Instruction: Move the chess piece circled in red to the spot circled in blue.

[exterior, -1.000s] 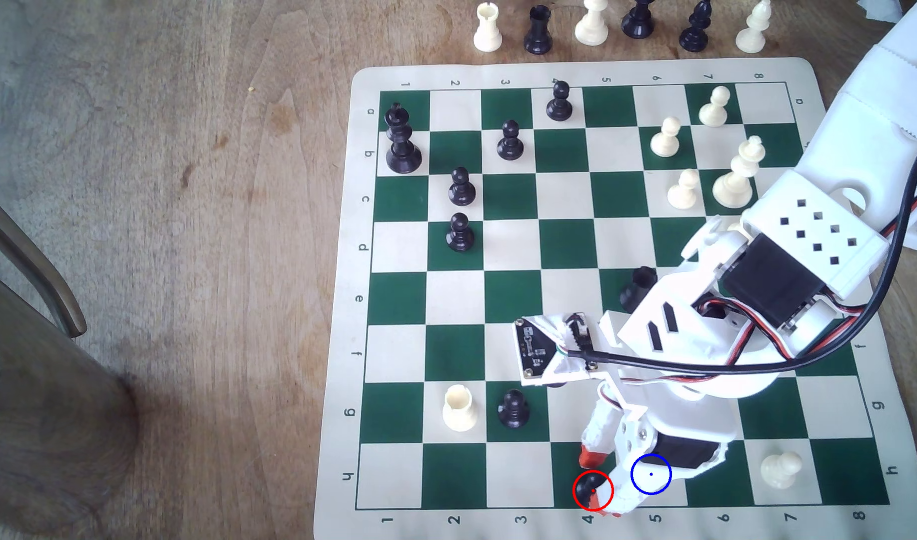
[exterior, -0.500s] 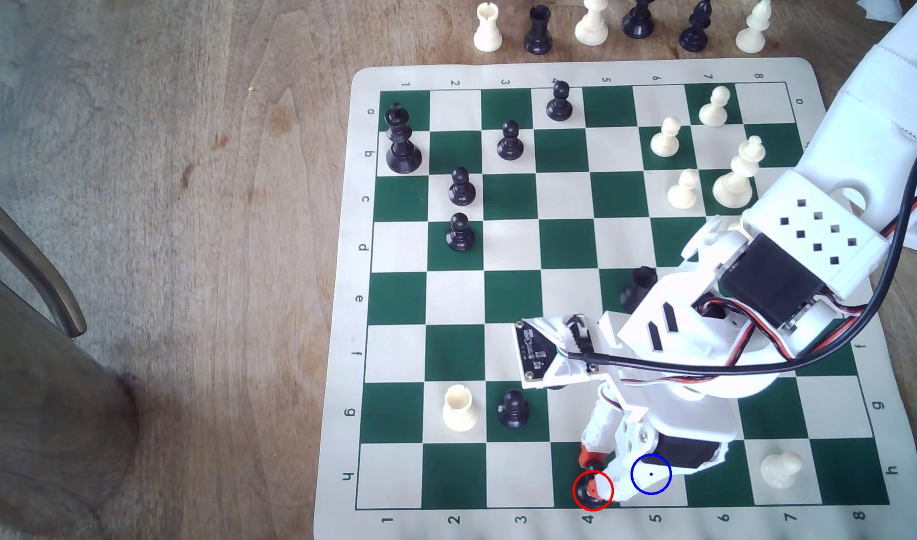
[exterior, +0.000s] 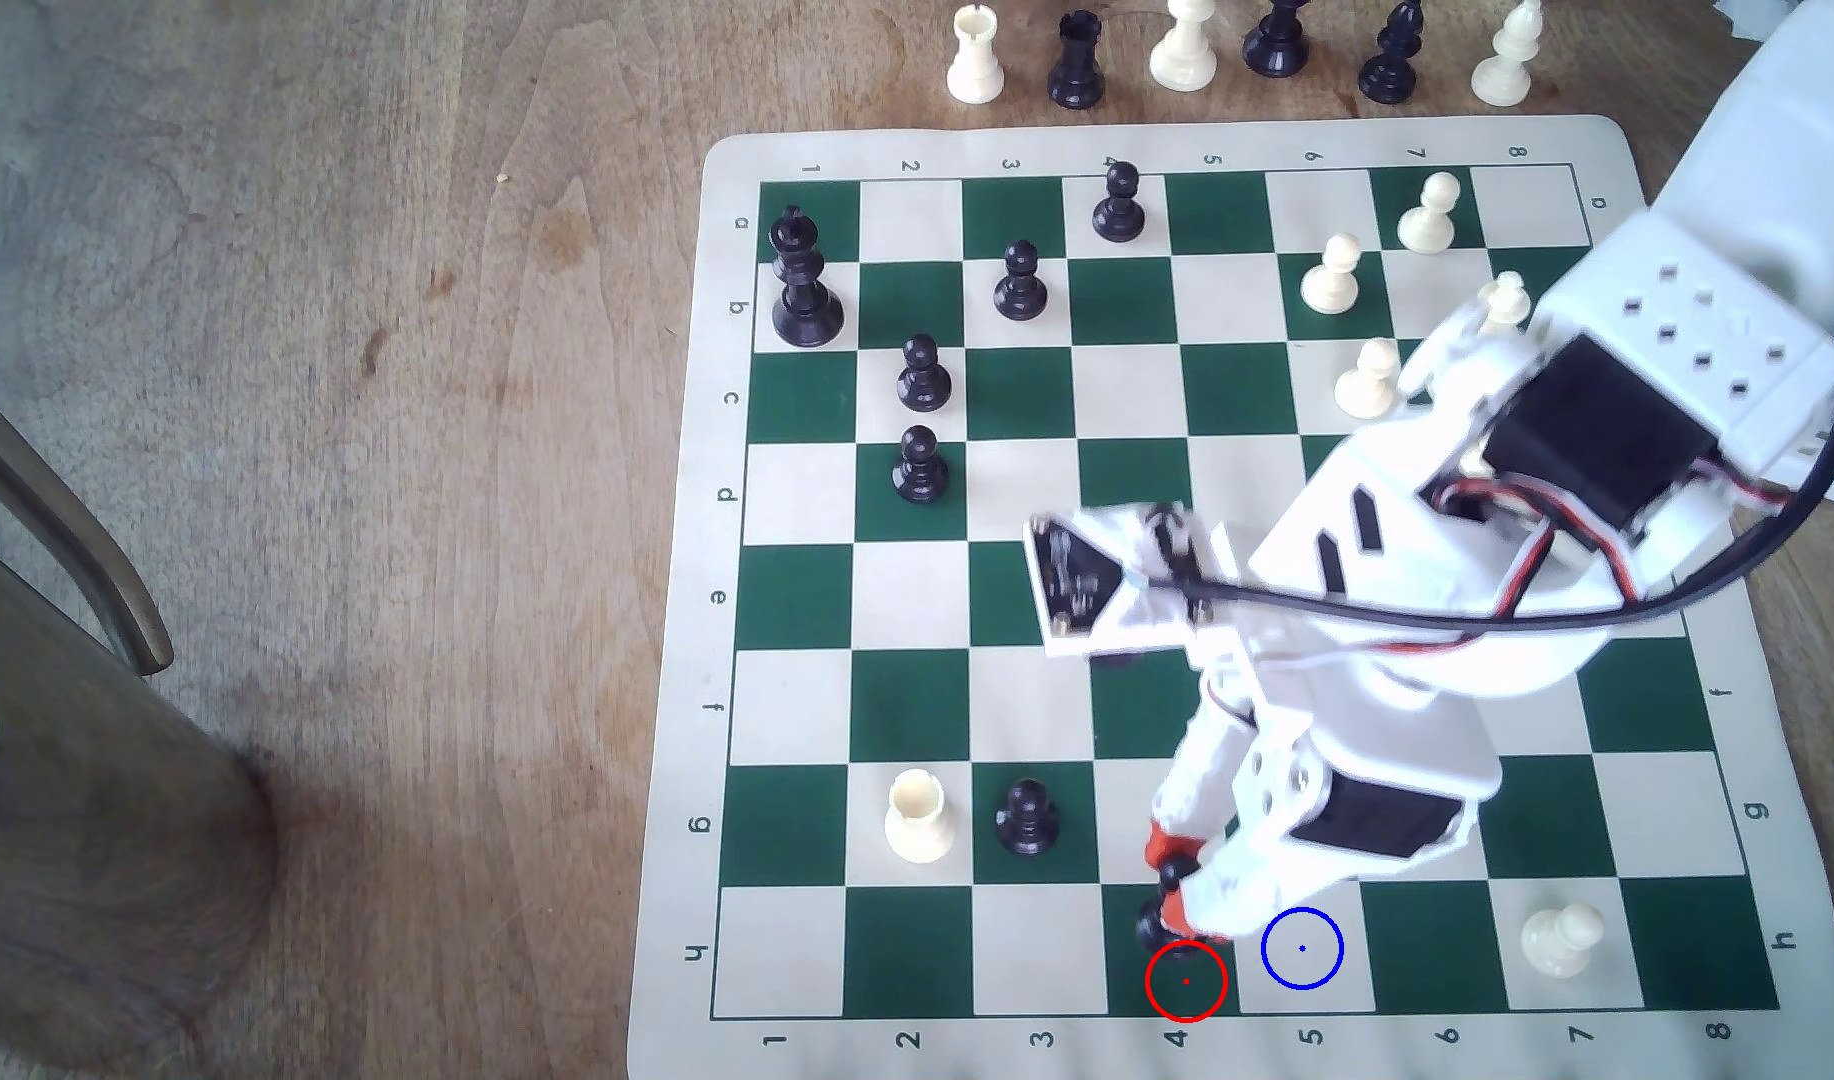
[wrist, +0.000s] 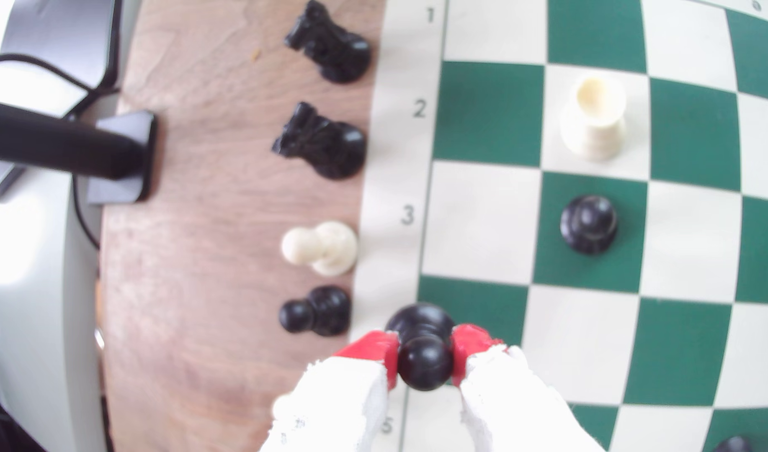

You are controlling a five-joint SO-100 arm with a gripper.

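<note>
The chess piece circled in red, a glossy black pawn, is held off the board just above the red ring, which now encloses a bare green square. My gripper is shut on it, its red-padded fingers pinching the pawn below its ball head. The wrist view shows the same pawn clamped in the gripper between the red pads. The spot circled in blue is the cream square one column toward the exterior view's right, with nothing on it and the gripper body just above it.
A black pawn and a cream rook stand one row up, toward the exterior view's left. A cream pawn stands two squares right of the blue ring. Captured pieces line the wood beside the board edge.
The gripper has shut on the pawn and lifted it up out of the red ring. The whole arm has risen.
</note>
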